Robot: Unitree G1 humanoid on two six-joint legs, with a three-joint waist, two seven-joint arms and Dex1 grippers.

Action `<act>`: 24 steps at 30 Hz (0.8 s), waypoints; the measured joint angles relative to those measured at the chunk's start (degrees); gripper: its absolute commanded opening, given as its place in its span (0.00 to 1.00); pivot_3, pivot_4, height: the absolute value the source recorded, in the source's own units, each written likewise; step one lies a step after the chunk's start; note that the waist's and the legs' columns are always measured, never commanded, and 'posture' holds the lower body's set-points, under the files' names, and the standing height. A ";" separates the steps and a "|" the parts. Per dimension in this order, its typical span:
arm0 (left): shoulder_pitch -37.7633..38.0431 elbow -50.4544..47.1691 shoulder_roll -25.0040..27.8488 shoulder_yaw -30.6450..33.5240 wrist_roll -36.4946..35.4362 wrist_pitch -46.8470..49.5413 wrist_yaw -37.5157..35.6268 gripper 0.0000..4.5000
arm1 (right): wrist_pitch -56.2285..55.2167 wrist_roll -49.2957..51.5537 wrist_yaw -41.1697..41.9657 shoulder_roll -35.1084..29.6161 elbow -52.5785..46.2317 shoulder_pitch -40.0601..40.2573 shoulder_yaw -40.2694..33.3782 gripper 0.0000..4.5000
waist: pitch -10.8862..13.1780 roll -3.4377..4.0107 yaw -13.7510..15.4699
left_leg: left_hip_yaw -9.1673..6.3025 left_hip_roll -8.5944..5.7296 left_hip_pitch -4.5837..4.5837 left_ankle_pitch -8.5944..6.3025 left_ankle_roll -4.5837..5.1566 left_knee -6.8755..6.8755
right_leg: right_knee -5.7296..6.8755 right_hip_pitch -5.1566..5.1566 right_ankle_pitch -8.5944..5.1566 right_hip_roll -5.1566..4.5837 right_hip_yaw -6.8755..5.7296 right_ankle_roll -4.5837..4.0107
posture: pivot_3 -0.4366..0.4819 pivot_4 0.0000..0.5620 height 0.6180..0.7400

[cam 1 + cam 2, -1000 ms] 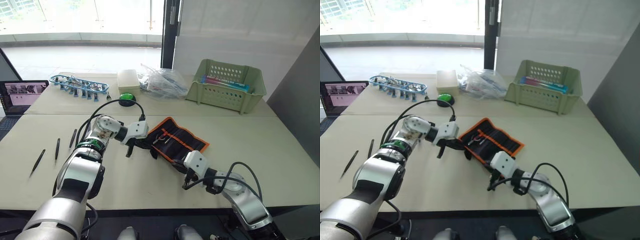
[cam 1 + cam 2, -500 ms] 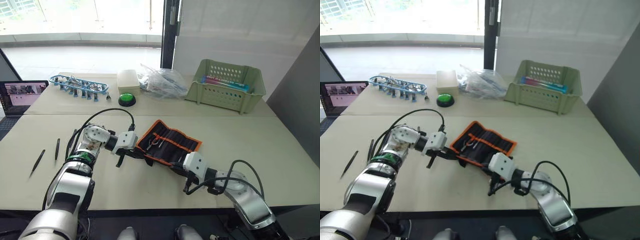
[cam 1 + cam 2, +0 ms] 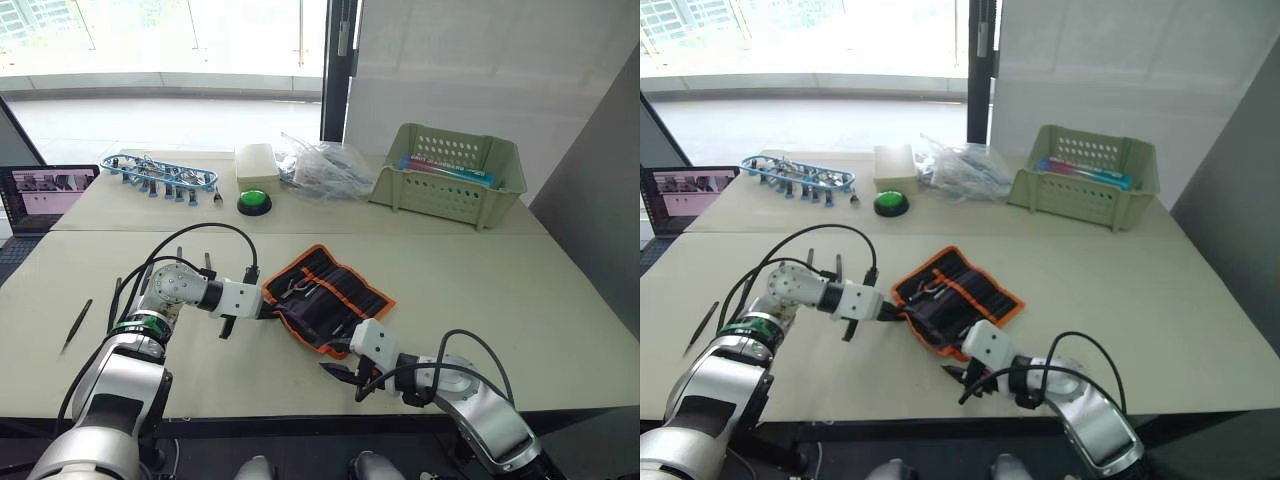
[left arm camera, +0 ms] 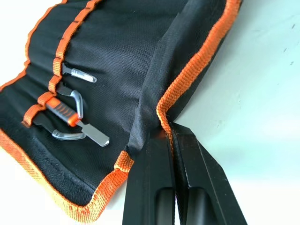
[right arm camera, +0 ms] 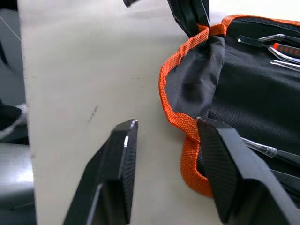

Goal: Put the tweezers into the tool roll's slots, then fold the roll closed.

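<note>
Here the left end effector (image 4: 172, 140) has its two black fingers pressed together on the orange-edged corner of the tool roll (image 3: 325, 297), with the black strap running down beside that pinch. The right end effector (image 5: 166, 154) stands wide apart at the roll's near edge, at about 5 o'clock from the roll's middle: one finger hangs over bare worktop (image 3: 480, 290), while the other sits against the orange binding; whether it actually presses on the fabric I cannot tell. The roll lies spread open, slightly rumpled, in the middle of the worktop, slots facing up. A few slim metal tools already sit in the slots, one with an orange grip, and some of them may be tweezers, though that is hard to judge at this size. At least three tweezers (image 3: 75, 324) lie loose on the worktop, well apart from the roll at about 9 o'clock, near the left arm's elbow. So, as I judge it, loading is at best partly done: the loose tweezers are not yet slotted, and the fold has not been made. Farther off, the green basket (image 3: 452, 174) stands at 1 o'clock, the blue-framed row of small tools (image 3: 160, 172) at 11 o'clock, and a green button (image 3: 255, 200) between them.
</note>
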 measured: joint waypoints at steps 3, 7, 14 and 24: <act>-0.83 1.13 0.37 -0.95 2.09 -2.89 2.68 0.00 | 2.99 5.02 -1.12 2.68 0.28 -5.76 -5.15 0.51 | 0.00 0.00 0.03 | 0.00 0.00 0.07 0.00 0.00 0.00 | 0.00 0.02 0.07 0.00 -0.01 -0.01 | 0.48 0.27 1.00; -0.87 1.95 0.56 -1.64 3.43 -6.08 5.28 0.00 | 3.68 4.76 -5.08 7.61 6.30 -8.40 -5.40 0.33 | 0.00 0.01 0.16 | -0.01 0.04 0.04 0.00 0.00 0.00 | 0.01 0.02 0.04 0.04 -0.03 -0.09 | 0.48 0.27 1.00; -0.88 2.79 0.56 -2.14 3.91 -7.34 7.45 0.00 | 1.07 0.73 -7.41 11.84 14.45 -7.64 0.09 0.01 | 0.00 0.01 0.18 | -0.01 0.01 -0.06 0.00 0.00 0.00 | -0.03 -0.03 0.08 0.02 -0.02 -0.13 | 0.48 0.27 1.00; -1.22 3.54 0.74 -2.06 3.14 -5.87 5.27 0.14 | 3.38 -3.63 -10.46 13.01 20.57 -8.79 2.64 0.00 | -0.03 0.02 0.03 | 0.00 0.04 0.15 0.00 0.00 0.00 | -0.02 0.10 0.01 0.03 -0.02 -0.03 | 0.48 0.27 1.00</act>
